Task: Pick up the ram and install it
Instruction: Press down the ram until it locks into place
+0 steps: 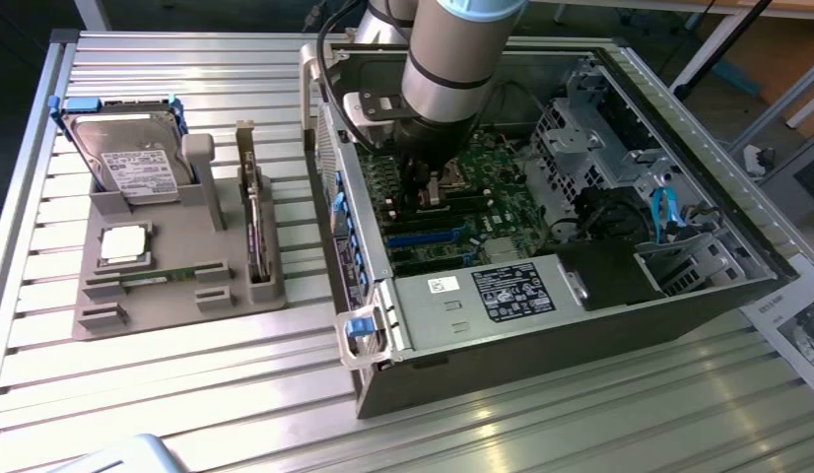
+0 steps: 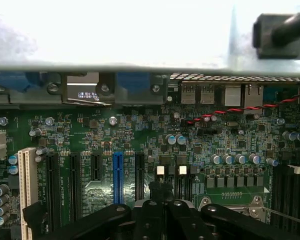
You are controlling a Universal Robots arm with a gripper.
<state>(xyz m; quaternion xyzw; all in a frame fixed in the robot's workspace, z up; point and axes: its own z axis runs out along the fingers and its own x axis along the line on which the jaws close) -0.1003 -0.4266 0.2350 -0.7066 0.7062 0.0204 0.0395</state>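
**Inspector A:** Position of the arm's black two-finger gripper [image 1: 427, 195]?

**Inspector B:** Lowered inside the open dark-grey desktop computer case [image 1: 539, 330], directly above the green motherboard [image 2: 140, 135]. In the wrist view its fingers [image 2: 150, 210] are pressed together. No green board is seen between them, so the gripper is judged closed and empty.

**Inspector A:** Location of the ram?

**Inspector B:** A slim green circuit-board strip [image 1: 183, 273] lies in a front groove of the grey moulded parts holder [image 1: 144, 317], on the slatted table towards the exterior view's left, well apart from the gripper. By shape and colour it is taken to be another memory module; the ram for this task has been taken to the motherboard's slots. The holder also carries a silver-and-black hard drive in a blue frame [image 1: 131, 158], a small square silver processor chip [image 1: 124, 244] and an upright dark expansion card with a metal bracket [image 1: 256, 232].

**Inspector A:** Condition of the receiving slots?

**Inspector B:** Long dark memory slots with a white latch [image 2: 287, 185] show at the motherboard's edge. Whether one is occupied cannot be told.

**Inspector A:** Progress?

**Inspector B:** On this evidence the task stands at a late stage. Pick-up is done, the ram having left the holder. Installation is not finished yet. Only that remains outstanding.
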